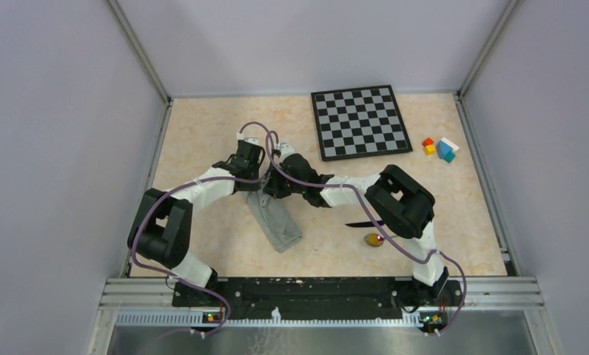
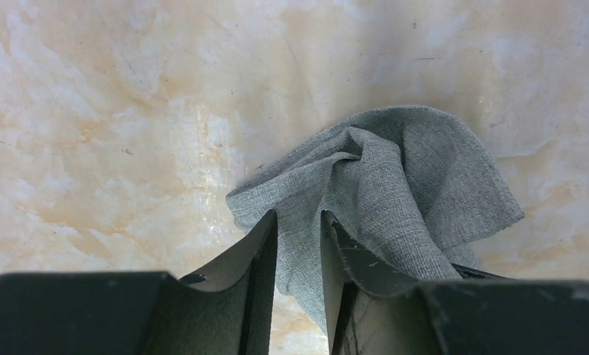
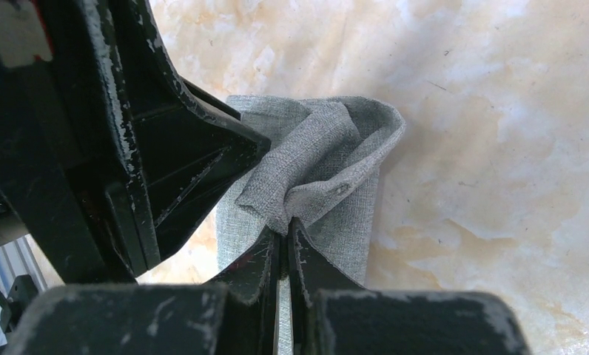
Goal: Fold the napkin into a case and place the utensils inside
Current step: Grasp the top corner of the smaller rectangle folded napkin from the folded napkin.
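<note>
Right pincer (image 3: 285, 225) clamped tight, left pincer (image 2: 299, 218) half-closed, only the right one pinches the napkin (image 1: 280, 225) at its 12 o'clock end, guessing to fold it.

Left gripper (image 1: 257, 183) and right gripper (image 1: 275, 186) meet over napkin (image 1: 278, 224).

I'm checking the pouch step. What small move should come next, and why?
Probably close the left claw on the cloth to spread the far end of the napkin. The right claw pinches a raised fold, the left claw is still part open beside it, and the knife and spoon lie outside it.
</note>
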`<action>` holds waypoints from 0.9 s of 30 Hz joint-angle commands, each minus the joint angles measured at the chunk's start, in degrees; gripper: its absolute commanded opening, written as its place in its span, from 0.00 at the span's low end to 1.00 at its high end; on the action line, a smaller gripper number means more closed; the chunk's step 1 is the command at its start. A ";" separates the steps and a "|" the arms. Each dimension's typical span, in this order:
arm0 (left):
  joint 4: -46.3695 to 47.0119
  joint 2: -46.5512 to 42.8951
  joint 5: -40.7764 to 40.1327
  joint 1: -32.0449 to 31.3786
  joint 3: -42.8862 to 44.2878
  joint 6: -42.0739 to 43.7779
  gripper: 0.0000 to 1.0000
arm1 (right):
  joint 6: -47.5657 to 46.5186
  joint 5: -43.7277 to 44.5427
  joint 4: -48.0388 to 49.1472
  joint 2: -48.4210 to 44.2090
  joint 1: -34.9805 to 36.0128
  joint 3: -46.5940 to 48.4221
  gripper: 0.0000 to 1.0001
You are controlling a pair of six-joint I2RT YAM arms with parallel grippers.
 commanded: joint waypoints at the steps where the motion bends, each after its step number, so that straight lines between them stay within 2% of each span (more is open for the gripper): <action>1: 1.62 1.16 -2.50 -1.56 0.45 2.04 0.32 | -0.73 -1.43 3.34 -3.04 0.09 0.39 0.00; 4: 1.60 1.51 -3.34 -1.75 0.75 2.18 0.27 | -0.64 -1.52 3.27 -2.74 0.09 0.55 0.00; 16: 1.84 2.50 -3.26 -2.37 -0.75 1.44 0.33 | -0.72 -1.82 2.95 -2.47 0.09 0.91 0.00; 20: 2.02 3.13 -3.52 -2.45 -1.26 0.86 0.32 | -0.88 -1.93 2.88 -2.46 0.09 1.03 0.00; 22: 2.64 2.89 -3.85 -2.46 -1.74 0.68 0.28 | -1.00 -2.08 2.83 -2.33 0.09 1.10 0.00; 27: 3.19 1.30 -4.79 -2.39 -1.58 0.43 0.09 | -1.34 -2.37 2.60 -1.95 0.09 1.09 0.00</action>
